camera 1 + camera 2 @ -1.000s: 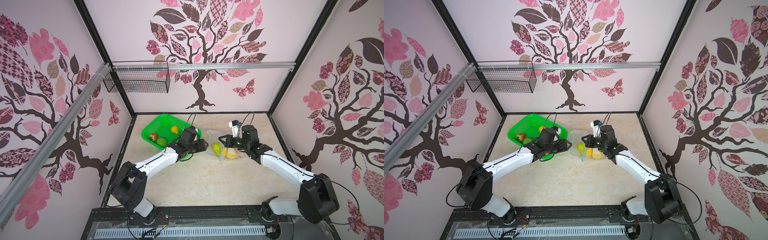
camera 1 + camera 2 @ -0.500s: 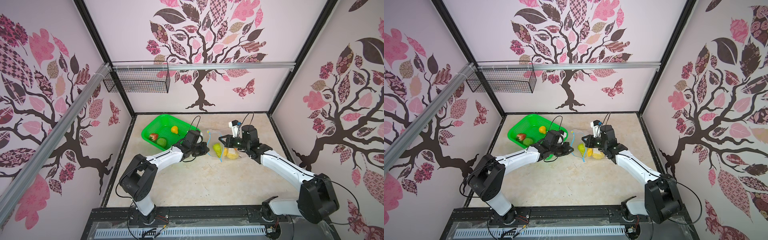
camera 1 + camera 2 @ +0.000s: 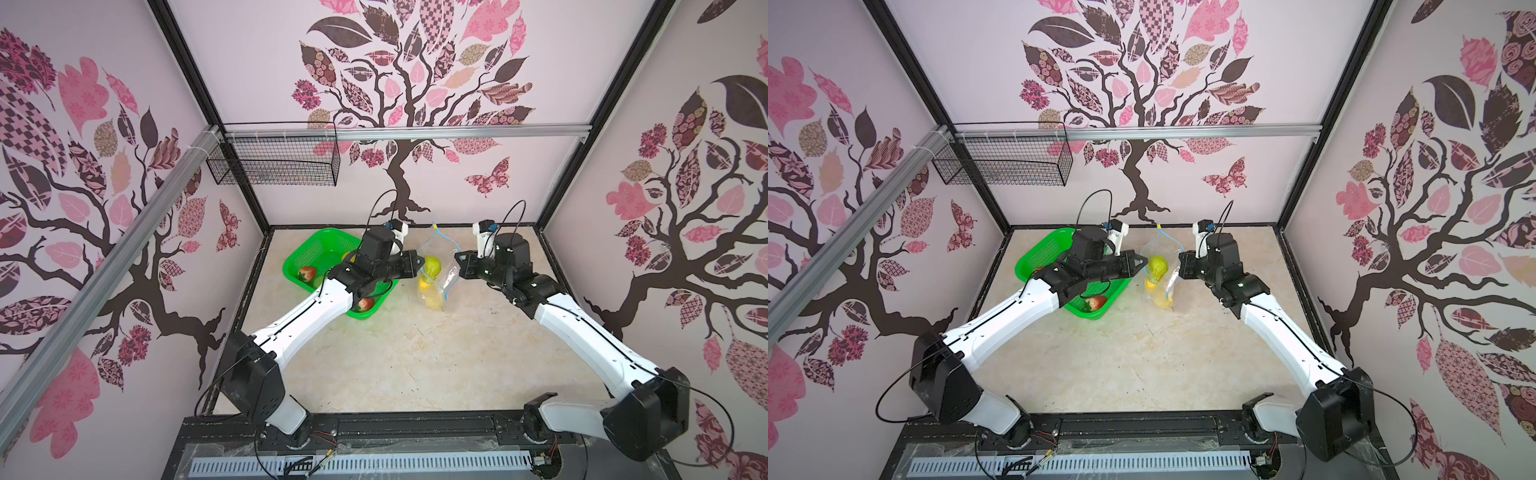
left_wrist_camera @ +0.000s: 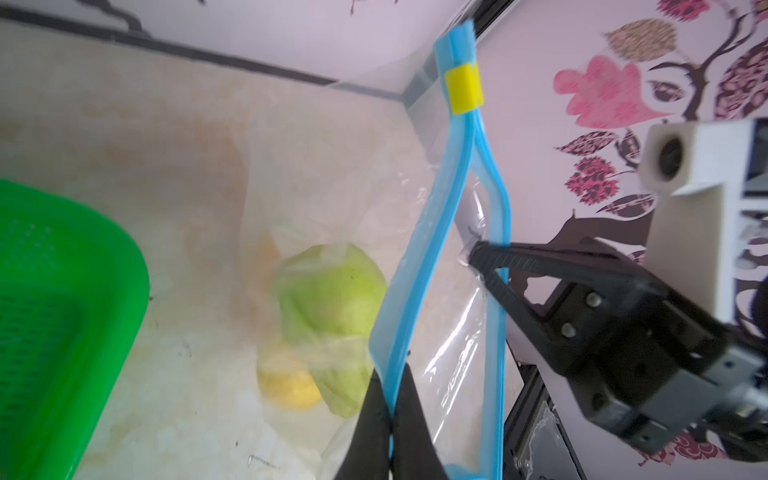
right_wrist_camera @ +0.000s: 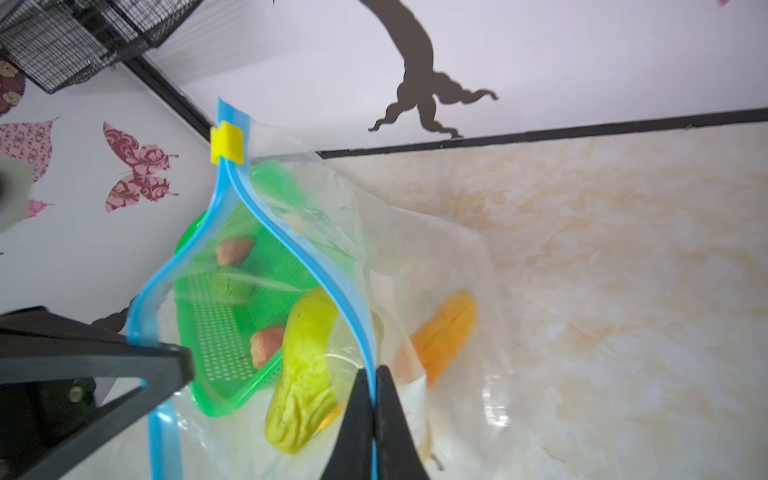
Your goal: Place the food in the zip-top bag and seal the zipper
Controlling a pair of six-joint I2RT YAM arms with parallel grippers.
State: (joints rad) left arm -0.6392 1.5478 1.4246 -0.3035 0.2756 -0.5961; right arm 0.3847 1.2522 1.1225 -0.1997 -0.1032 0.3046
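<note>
L pincer (image 4: 390, 388) & R pincer (image 5: 371, 384) each pinched on opposite zipper (image 4: 434, 224) sides, holding bag (image 3: 451, 277) mouth apart beside basket (image 3: 322, 249), lifting it prob so food inside settles.

Clear bag (image 4: 291, 199), blue zipper (image 4: 419, 257), yellow slider (image 4: 463, 89)
Pale green pear (image 4: 332, 299), yellow lemon (image 4: 291, 386), orange carrot (image 5: 444, 332); beside the bag, a bright green mesh basket (image 3: 320, 249) with red strawberries (image 3: 306, 273); table (image 3: 395, 353) mottled beige and cream; walls (image 3: 257, 62) pale pink with a brown-and-pink tree-and-leaf pattern.
</note>
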